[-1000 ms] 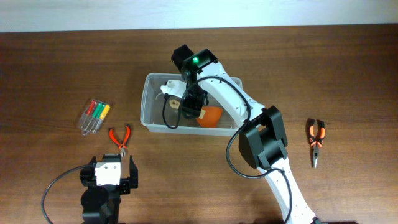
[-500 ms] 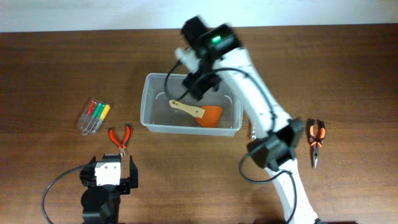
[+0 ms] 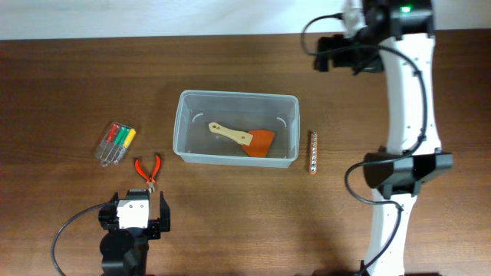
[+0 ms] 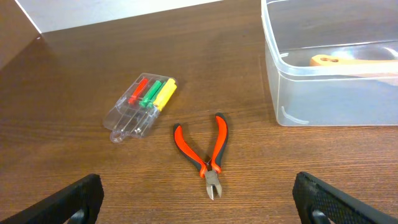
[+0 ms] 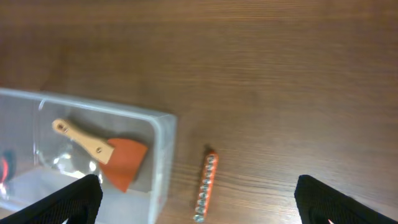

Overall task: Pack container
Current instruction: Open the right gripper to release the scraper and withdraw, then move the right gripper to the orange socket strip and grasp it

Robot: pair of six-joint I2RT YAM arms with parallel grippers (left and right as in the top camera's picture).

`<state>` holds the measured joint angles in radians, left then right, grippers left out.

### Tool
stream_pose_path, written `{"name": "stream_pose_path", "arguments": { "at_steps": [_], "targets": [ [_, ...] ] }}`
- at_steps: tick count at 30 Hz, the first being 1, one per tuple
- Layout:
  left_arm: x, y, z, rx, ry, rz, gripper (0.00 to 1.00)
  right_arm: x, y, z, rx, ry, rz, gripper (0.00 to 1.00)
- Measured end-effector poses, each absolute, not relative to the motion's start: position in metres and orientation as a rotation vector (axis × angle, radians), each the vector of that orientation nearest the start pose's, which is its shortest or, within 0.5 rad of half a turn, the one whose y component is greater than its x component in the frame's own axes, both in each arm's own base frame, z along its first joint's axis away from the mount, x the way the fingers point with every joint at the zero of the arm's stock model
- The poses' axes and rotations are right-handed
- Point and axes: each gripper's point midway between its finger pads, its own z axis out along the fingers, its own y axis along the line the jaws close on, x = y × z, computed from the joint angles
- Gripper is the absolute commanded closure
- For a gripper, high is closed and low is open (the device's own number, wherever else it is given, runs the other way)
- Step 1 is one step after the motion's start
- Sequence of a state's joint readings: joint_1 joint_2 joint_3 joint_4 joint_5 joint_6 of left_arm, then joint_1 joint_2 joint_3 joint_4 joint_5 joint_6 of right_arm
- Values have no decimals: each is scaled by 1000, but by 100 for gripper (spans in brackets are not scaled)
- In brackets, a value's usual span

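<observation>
Right hand (image 3: 328, 60) now beyond container (image 3: 236, 159)

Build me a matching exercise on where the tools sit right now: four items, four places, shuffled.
Items
1. scraper
2. red cutters
3. screwdriver pack
4. orange bit strip

Places (overhead view)
A. on the table, just right of the container
B. farthest left of the four
C. inside the container
D. left of the container, closer to it than the pack

Pairs: 1-C, 2-D, 3-B, 4-A
</observation>
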<state>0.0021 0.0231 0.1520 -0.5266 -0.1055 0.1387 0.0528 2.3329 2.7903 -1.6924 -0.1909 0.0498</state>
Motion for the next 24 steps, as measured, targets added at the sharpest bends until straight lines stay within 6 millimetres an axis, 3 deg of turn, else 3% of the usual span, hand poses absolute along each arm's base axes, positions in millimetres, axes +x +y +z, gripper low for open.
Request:
{"name": "stream_pose_path", "arguments": {
  "at_steps": [4, 6, 17, 24],
  "targets": [
    [217, 19, 116, 65, 1970, 196, 1, 476, 20, 236, 70, 2799, 288, 1],
    [217, 19, 116, 65, 1970, 196, 1, 474, 13, 229, 92, 2822, 276, 1],
    [217, 19, 116, 66, 1970, 196, 1, 441, 9, 133, 195, 3141, -71, 1],
    [217, 19, 116, 65, 1970, 196, 1, 427, 8, 91, 282, 3222, -138, 3]
  ]
}}
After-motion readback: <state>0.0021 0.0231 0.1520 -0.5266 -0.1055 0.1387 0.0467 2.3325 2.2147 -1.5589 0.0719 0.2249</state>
